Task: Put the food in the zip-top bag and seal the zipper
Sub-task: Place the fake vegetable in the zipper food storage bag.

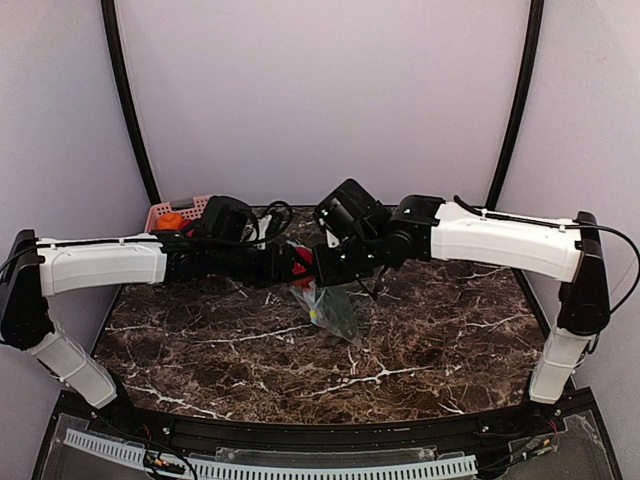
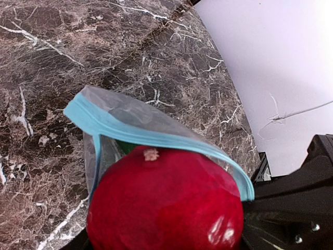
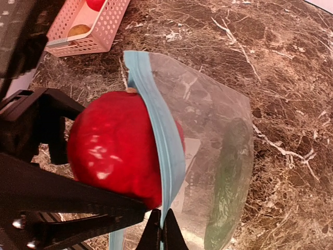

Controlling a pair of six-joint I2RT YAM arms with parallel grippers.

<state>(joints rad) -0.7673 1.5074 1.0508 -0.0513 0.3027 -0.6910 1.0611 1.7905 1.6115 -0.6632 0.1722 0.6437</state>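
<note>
My left gripper [image 1: 288, 264] clamps the red fruit [image 2: 164, 208], half through the bag [image 3: 213, 130] mouth just ahead. My right gripper [image 3: 162, 234] pinches the zipper [image 2: 156, 136]. Next, I reckon: push deeper, then let go.

Reaches in from the left side with the left arm [image 1: 105, 265], white part lying almost flat, high over the tabletop [image 1: 440, 340]. Reaches in from the right side the same way with the right arm [image 1: 505, 240]. Bends both at the elbows near the outer edges, with the lower parts going down to the bases at the near edge. Meets in the middle, tip to tip, very close. Squeezes the red food [image 3: 112, 151] between the black fingers [image 3: 47, 114] of the left end effector [image 1: 297, 264]. Pinches the blue zipper [image 3: 165, 151] with the thin tips of the right end effector [image 3: 162, 233], jaws closed tight on it. Tilts the right wrist down a little.
</note>
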